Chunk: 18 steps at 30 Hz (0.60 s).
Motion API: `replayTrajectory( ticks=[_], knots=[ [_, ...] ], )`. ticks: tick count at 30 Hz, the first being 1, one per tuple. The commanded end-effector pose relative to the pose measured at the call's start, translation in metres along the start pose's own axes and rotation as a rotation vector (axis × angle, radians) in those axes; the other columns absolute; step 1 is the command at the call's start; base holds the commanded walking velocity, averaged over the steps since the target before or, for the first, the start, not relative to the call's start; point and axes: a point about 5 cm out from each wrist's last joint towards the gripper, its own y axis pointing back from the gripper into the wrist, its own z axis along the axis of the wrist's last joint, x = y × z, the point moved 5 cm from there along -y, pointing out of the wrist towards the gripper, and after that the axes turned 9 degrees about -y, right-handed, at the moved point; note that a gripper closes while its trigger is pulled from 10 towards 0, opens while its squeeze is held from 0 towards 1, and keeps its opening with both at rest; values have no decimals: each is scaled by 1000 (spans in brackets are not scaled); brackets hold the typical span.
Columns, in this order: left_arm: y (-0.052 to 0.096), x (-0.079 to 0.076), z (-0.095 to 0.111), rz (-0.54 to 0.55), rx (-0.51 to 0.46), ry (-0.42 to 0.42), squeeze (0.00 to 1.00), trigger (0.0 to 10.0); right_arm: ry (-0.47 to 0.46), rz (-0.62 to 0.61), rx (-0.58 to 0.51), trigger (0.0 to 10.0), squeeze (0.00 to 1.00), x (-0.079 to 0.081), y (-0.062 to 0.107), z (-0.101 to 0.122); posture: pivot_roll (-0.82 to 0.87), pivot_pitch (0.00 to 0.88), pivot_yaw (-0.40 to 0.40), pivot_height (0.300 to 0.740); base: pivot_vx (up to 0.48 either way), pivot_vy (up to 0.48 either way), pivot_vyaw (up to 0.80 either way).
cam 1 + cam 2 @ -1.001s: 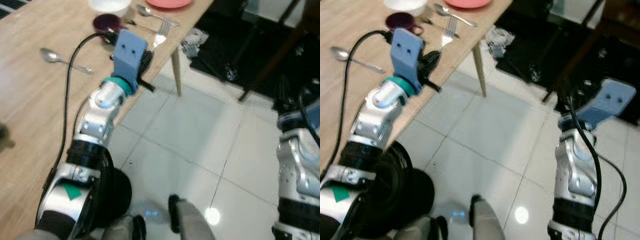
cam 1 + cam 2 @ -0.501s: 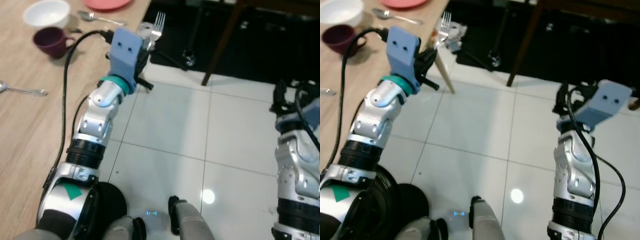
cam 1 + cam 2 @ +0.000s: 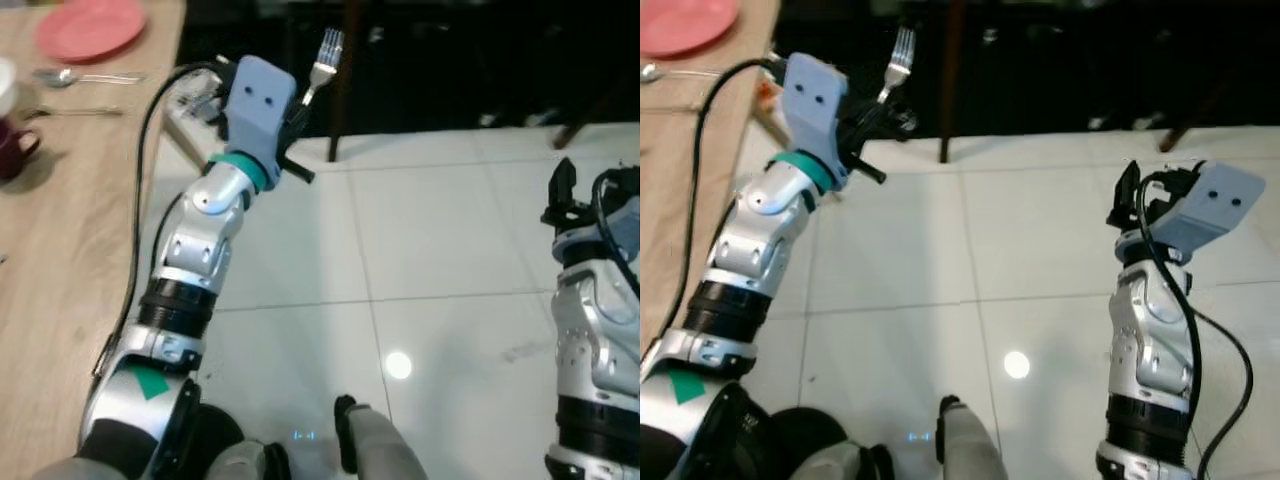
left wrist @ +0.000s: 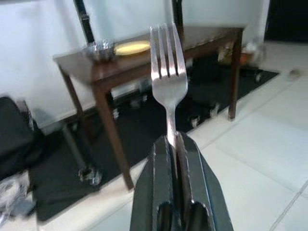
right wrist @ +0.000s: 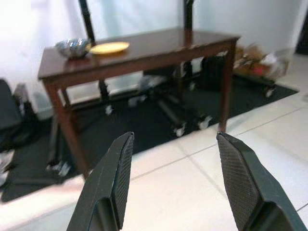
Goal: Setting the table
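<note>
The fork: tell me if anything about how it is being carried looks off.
Nothing stands out. The fork is pinched by its handle between the left gripper fingers, tines up and roughly in line with them, held over the white tiled floor beside the light wooden table. The right gripper is open and holds nothing.

The left tool (image 3: 296, 112) sits in the upper middle of the frame, pinching a silver fork (image 3: 322, 62) with its prongs up. At the upper left is a wooden table (image 3: 60, 260) — a pink plate (image 3: 90, 27) and a spoon (image 3: 78, 77) lie on it.
</note>
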Motion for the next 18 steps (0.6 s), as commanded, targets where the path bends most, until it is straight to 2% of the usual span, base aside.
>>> replayTrajectory(
  ticks=[1,3,18],
  knots=[
    [5,6,-9,11,29,1,0,10000,0,-2,17,10000,0,0,2,-5,-58,127,68,740,0,0,0],
    [5,6,-8,10,27,2,0,10000,0,-2,16,10000,0,0,2,-4,-58,126,68,740,0,0,0],
    [1,6,-6,17,14,-1,0,10000,9,-6,9,10000,0,0,1,-3,-61,128,69,740,0,0,-798]
  ],
)
